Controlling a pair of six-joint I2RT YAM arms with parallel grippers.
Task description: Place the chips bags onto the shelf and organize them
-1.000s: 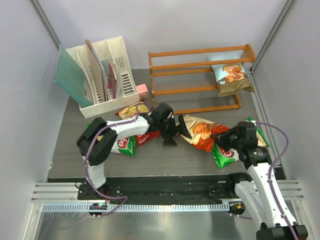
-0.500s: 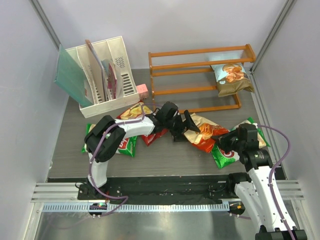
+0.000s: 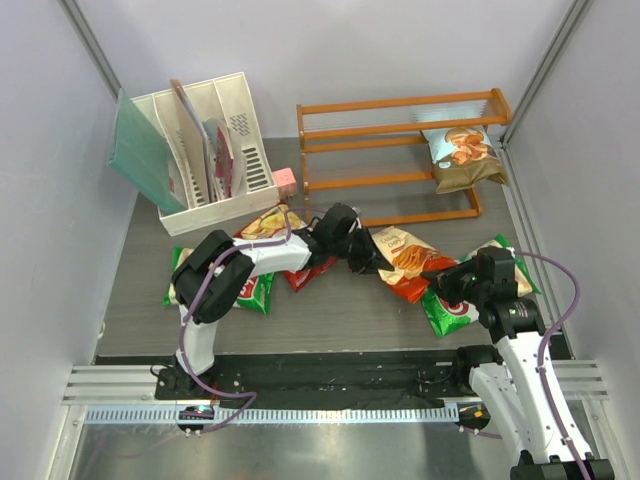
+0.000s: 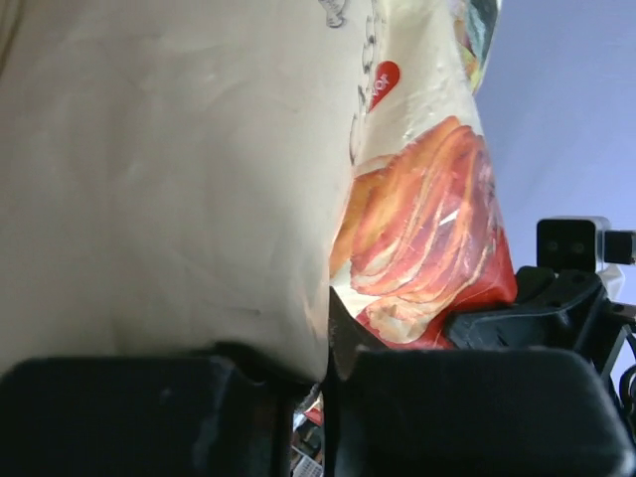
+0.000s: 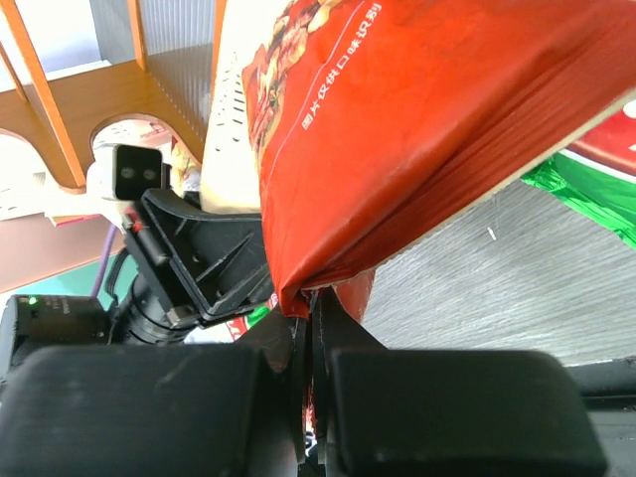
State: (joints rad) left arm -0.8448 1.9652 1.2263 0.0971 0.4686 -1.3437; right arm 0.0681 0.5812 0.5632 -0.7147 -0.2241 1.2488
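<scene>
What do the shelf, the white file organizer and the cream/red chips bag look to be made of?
Shelf: likely wood with an orange-brown stain, going by the slatted rails.
File organizer: probably moulded plastic, matte white, with a perforated divider.
Cream/red chips bag: thin plastic film with a glossy print; it creases, and its edge looks crimped.

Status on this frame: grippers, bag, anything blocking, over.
Left gripper shut on cream-red bag, left end. Right gripper shut on its red edge. Bag not yet on shelf. Blue-brown bag on shelf's right end.

Left arm and right arm show white links, black joints and 1 lilac-grey cable each.
</scene>
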